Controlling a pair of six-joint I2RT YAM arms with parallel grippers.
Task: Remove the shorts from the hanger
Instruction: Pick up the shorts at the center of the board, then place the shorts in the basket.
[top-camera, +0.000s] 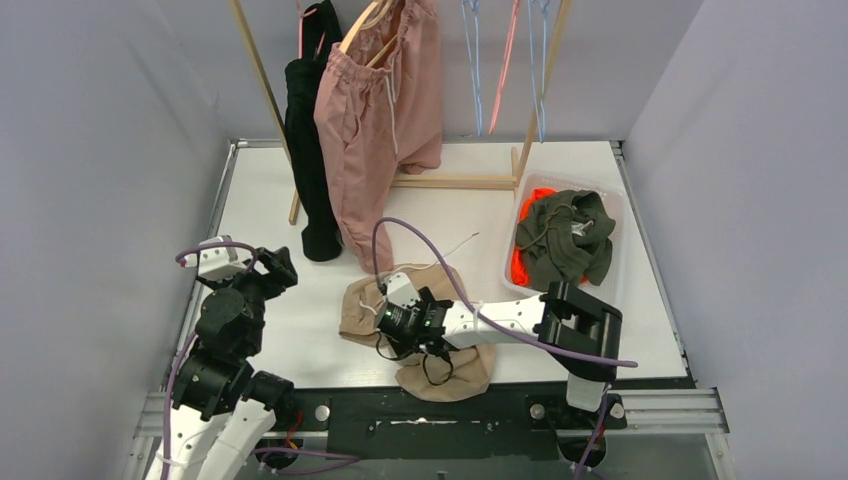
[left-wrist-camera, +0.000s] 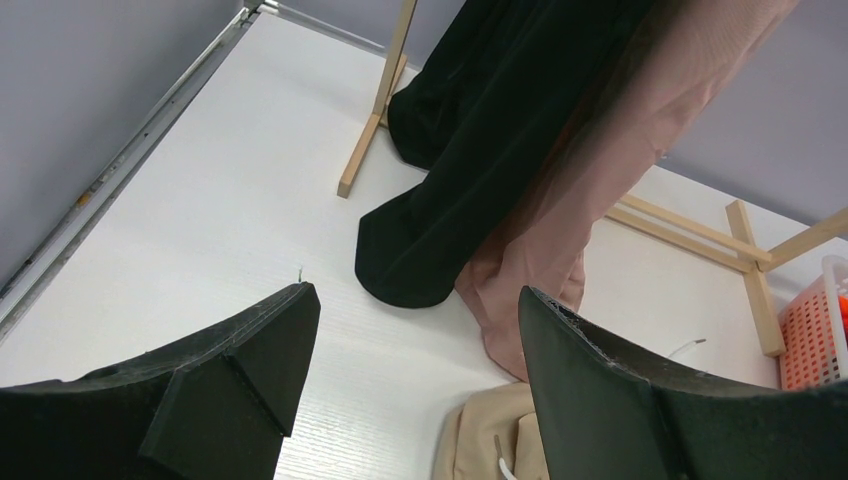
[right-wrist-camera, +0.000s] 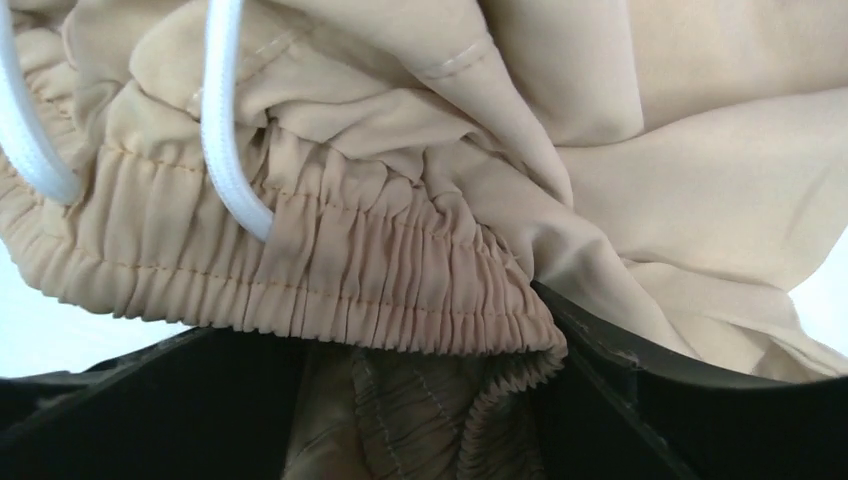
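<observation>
- Right fingers (right-wrist-camera: 650, 420): closing on gathered waistband of beige shorts (top-camera: 445, 375), heaped on bench (top-camera: 270, 200) at near edge.
- Left fingers (left-wrist-camera: 250, 350): wide apart, empty, above bench.
- Pink shorts (top-camera: 370, 130): on hanger (top-camera: 360, 25), beside black garment (top-camera: 310, 150).
- Olive shorts (top-camera: 565, 235): over orange shorts (top-camera: 535, 198), in bin (top-camera: 622, 270).

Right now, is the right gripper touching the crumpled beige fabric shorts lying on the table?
Touching. The right wrist view shows the right gripper closing on the gathered waistband of the beige shorts, with fabric bunched between its jaws.
</observation>
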